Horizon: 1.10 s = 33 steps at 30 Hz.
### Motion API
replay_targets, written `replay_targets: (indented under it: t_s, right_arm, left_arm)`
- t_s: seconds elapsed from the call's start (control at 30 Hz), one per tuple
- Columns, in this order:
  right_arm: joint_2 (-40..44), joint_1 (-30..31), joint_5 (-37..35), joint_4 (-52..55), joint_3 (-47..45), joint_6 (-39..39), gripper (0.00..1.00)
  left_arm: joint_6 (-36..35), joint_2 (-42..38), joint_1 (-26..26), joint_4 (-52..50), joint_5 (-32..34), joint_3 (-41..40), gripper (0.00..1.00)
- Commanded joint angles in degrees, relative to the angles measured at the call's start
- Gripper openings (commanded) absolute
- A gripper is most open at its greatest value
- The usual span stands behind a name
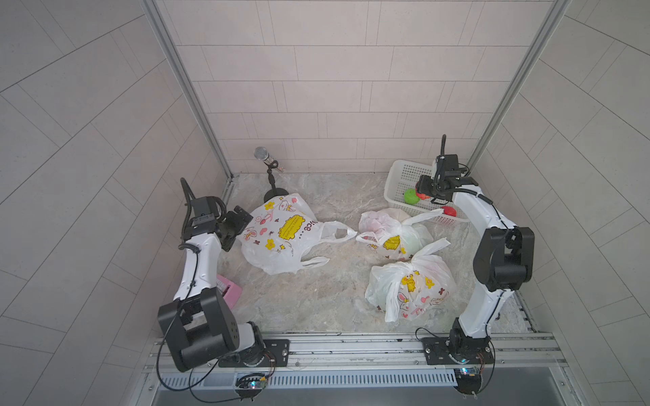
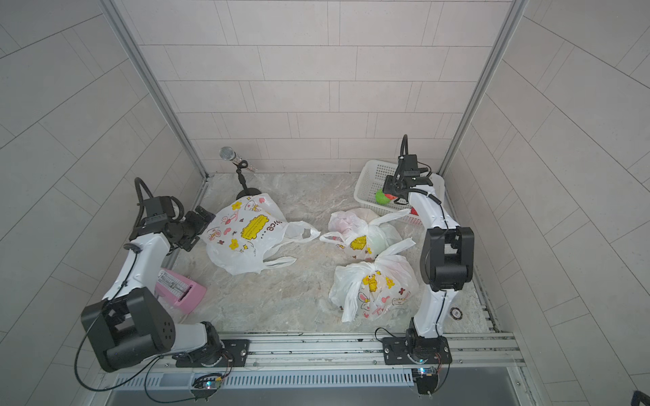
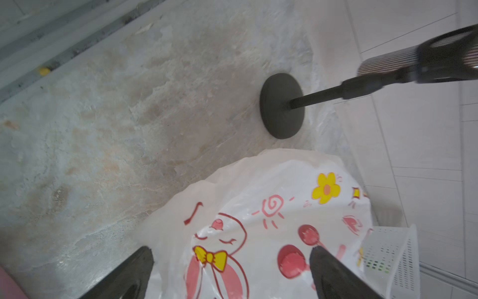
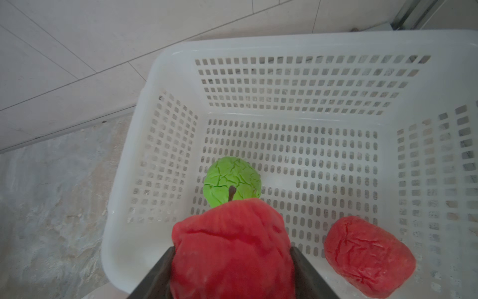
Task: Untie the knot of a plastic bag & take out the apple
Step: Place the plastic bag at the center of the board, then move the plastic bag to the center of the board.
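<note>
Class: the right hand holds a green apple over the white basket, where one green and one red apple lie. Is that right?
No: the held apple is red, not green, as the right wrist view shows. The right hand does hold it over the white basket, where one green apple and one red apple lie.

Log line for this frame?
left end effector: open, beside untied bag | right end effector: shut on red apple, over basket

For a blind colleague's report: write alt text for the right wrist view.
Jaws clamp a red apple over a white basket; a green apple and a second red apple lie inside the basket.
</note>
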<state>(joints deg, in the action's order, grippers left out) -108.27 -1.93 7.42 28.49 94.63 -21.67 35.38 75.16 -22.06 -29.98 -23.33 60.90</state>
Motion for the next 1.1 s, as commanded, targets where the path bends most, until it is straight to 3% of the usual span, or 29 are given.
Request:
replay_targets:
  t_s: [0.0, 0.03, 0.1, 0.27, 0.37, 0.5, 0.63, 0.7, 0.8, 0.9, 1.07]
  right_arm:
    - [-0.83, -0.08, -0.52, 5.78, 5.1, 0.64, 0.65]
    - [-0.89, -0.14, -0.94, 6.57, 5.59, 0.75, 0.73]
    - [0.07, -0.17, -1.38, 6.76, 5.39, 0.41, 1.0]
    - [5.71, -0.17, -0.51, 7.62, 3.01, 0.05, 1.0]
    - [10.64, -0.11, -1.02, 4.0, -1.49, -0.03, 1.0]
    - [15.91, 0.19, 3.88, 8.91, -2.69, 0.02, 1.0]
    - [28.12, 3.39, 5.43, 5.26, -15.27, -1.76, 0.99]
    - [34.8, 5.74, 4.57, 5.34, -21.97, -2.8, 0.99]
    - [45.32, 10.65, 0.43, 7.95, -31.22, -4.99, 1.0]
    - [53.76, 15.52, -5.1, 14.67, -36.69, -8.49, 0.99]
    - [62.14, 22.99, -12.96, 24.5, -41.66, -13.35, 0.99]
  left_arm:
    - [-3.62, -3.98, 0.11, -2.5, -2.02, 3.41, 1.0]
    - [-4.35, -5.11, 0.45, -3.77, -2.07, 4.29, 1.0]
    - [-5.78, -7.08, 1.31, -5.61, -1.29, 5.88, 1.0]
    - [-7.92, -11.65, 7.72, -6.36, 1.1, 7.94, 1.0]
    - [-9.28, -11.99, 18.9, -7.02, 4.91, 8.79, 1.0]
    - [-7.82, -9.36, 36.54, -4.42, 9.11, 8.07, 1.0]
    - [-4.52, -1.75, 54.18, 1.4, 19.84, 6.59, 1.0]
    - [-2.53, 3.8, 58.72, 3.35, 19.44, 7.21, 0.98]
    - [1.72, 11.12, 59.52, 9.77, 14.18, 5.6, 0.95]
    - [3.44, 16.03, 58.84, 14.66, 13.5, 3.24, 0.94]
    - [4.5, 19.25, 50.06, 18.59, 9.66, -3.11, 0.89]
